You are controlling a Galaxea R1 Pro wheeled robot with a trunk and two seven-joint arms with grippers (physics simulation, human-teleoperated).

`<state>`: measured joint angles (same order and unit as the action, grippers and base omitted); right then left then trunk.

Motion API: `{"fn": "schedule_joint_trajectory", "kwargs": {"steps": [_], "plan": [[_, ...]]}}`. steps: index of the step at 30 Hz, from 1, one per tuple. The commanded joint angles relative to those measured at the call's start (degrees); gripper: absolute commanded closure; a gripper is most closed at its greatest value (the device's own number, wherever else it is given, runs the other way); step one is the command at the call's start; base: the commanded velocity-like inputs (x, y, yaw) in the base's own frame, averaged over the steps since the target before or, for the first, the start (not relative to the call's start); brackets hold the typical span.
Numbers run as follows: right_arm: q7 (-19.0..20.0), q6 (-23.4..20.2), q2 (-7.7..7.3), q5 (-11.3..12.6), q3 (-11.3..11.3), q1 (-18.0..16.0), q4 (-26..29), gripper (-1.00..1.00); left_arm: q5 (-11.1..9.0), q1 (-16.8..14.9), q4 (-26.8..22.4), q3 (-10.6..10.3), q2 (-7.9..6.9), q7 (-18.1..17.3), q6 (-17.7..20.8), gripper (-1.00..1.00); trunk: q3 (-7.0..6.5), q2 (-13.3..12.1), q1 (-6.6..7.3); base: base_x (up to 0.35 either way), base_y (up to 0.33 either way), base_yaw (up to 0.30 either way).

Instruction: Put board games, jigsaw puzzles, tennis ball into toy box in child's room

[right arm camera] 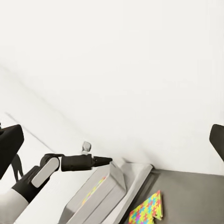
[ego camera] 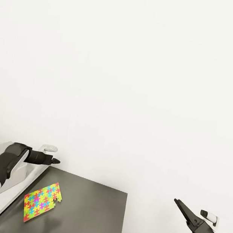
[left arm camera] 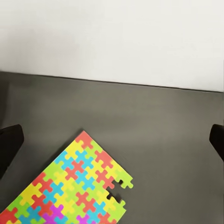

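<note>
One thin multicoloured jigsaw puzzle sheet (ego camera: 42,201) is seen lying flat on the dark grey table top (ego camera: 87,214).

Beside that sheet, at the dark top's edge, a shallow light grey plastic toy box (ego camera: 29,177) is seen. The left gripper (ego camera: 55,161) is held above the box's far corner, its fingers spread. The right gripper (ego camera: 177,203) is held well apart from the sheet, past the table's end, fingers likewise spread.

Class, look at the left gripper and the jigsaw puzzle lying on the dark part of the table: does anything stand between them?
Nothing visible does. The jigsaw puzzle lies flat on the dark table with bare top around it, and the left gripper hangs above its far end. In the left wrist view the puzzle lies between the fingertips with nothing over it.
</note>
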<state>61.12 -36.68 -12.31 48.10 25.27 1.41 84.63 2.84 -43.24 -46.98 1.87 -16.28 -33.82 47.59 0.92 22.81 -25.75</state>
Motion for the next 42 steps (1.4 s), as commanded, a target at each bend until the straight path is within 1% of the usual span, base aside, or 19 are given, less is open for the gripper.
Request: {"fn": "schedule_joint_trajectory", "kwargs": {"steps": [1,3,6,10,15,18,22,29,34,40,42], "plan": [[0.24,-0.41,-0.06,0.25,0.01,0.00,-0.01,-1.00,0.30,-0.36,1.04,0.15,0.06,-0.25,-0.32,-1.00,0.10,0.11,-0.03,0.000,0.000,0.000],[0.61,-0.45,-0.12,0.07,-0.04,0.00,-0.05,-1.00,0.36,-1.13,4.69,0.15,0.14,0.32,-2.10,-1.00,0.10,0.11,-0.03,0.000,0.000,0.000],[0.85,-0.69,-0.19,-0.09,-0.25,0.00,0.03,-1.00,0.39,-1.45,6.81,0.15,0.17,1.03,-3.85,-1.00,0.10,0.11,-0.03,0.000,0.000,0.000],[0.98,-1.60,-0.24,-0.19,-0.47,-0.02,0.06,-1.00,0.36,-1.61,8.13,0.08,0.25,2.25,-5.55,-1.00,0.12,0.11,-0.03,0.000,0.000,0.000],[1.01,-2.15,-0.29,-0.34,-0.56,-0.04,0.13,-1.00,0.40,-1.66,9.88,0.05,0.28,4.07,-6.24,-1.00,0.30,0.11,-0.03,0.000,0.000,0.000],[1.02,-2.25,-0.33,-0.35,-0.57,-0.08,0.07,-1.00,0.41,-1.67,10.68,0.00,0.26,4.33,-6.70,-1.00,0.53,0.11,-0.03,0.000,0.000,0.000],[1.02,-2.32,-0.35,-0.54,-0.58,-0.09,0.02,-1.00,0.38,-1.67,12.37,-0.02,0.33,4.43,-9.10,-1.00,0.88,0.11,-0.03,0.000,0.000,0.000],[1.09,-2.34,-0.34,-1.23,-0.58,-0.09,0.01,-1.00,0.40,-1.67,13.84,-0.03,0.39,4.38,-10.19,-1.00,1.53,0.11,-0.03,0.000,0.000,0.000],[1.11,-2.34,-0.28,-1.39,-0.58,-0.07,0.01,-1.00,0.28,-1.71,13.99,0.11,-0.03,3.28,-11.06,-1.00,1.99,0.11,-0.03,0.000,0.000,0.000],[1.18,-2.34,-0.26,-1.43,-0.65,-0.08,0.07,-1.00,0.30,-1.75,13.94,0.07,-0.96,-1.51,-11.75,-1.00,2.55,0.11,-0.03,0.000,0.000,0.000],[1.19,-2.34,-0.26,-1.43,-0.66,-0.08,0.08,-1.00,0.33,-1.75,13.94,0.06,-1.21,-2.89,-12.69,-1.00,2.74,0.11,-0.03,0.000,0.000,0.000]]}}
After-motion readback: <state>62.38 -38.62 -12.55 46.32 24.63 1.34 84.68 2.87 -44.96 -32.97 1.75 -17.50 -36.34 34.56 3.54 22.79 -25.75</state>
